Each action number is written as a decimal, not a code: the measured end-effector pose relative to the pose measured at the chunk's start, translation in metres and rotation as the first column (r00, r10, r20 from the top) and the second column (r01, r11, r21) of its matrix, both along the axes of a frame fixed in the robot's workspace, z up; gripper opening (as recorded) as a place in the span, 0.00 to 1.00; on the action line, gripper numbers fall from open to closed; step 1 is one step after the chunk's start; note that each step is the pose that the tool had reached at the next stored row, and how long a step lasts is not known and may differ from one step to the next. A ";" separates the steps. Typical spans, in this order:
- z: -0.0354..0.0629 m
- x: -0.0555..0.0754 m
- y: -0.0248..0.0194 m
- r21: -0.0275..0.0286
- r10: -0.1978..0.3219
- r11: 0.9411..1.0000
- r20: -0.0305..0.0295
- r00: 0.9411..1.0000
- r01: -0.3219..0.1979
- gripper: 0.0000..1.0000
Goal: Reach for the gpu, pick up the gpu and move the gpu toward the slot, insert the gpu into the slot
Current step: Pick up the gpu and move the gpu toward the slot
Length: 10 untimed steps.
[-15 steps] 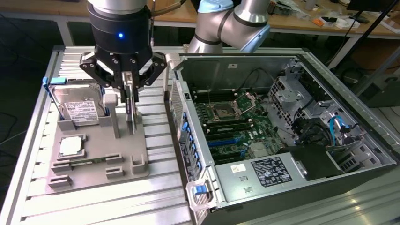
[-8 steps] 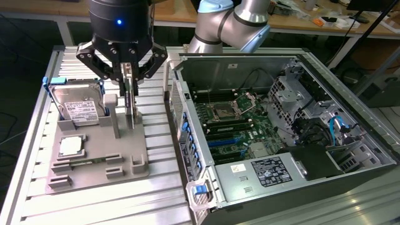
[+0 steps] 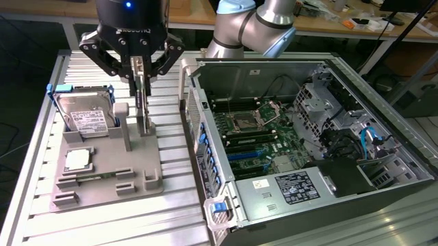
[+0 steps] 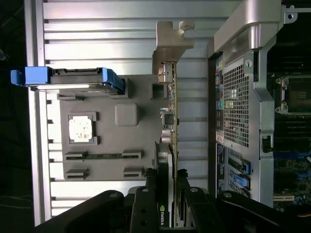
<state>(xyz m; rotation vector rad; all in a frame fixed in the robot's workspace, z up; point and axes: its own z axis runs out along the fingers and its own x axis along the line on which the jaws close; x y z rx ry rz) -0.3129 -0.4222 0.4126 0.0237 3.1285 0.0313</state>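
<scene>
The gpu (image 3: pixel 142 105) hangs on edge in my gripper above the grey fixture plate (image 3: pixel 137 195), left of the open computer case in the exterior view. In the wrist view the gpu (image 4: pixel 168 121) is seen edge-on, its silvery bracket (image 4: pixel 171 41) at the end far from the fingers. My gripper (image 3: pixel 140 77) sits over the card's upper edge. My gripper (image 4: pixel 166 177) has a finger pressed against each face of the card, so it is shut on it. The card's lower edge is lifted clear of the plate. The blue slot (image 3: pixel 243 153) lies on the green motherboard inside the case.
A silver hard drive (image 3: pixel 85 117) in a blue frame stands at the plate's far end, with a square processor chip (image 3: pixel 77 159) lying flat nearer the front. The open case's wall (image 3: pixel 195 128), with blue tabs, rises close beside the card. Ribbed aluminium table (image 3: pixel 164 215) surrounds the plate.
</scene>
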 end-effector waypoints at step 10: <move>0.0251 0.000 0.0000 0.000 0.000 1.000 0.000 1.000 0.000 0.27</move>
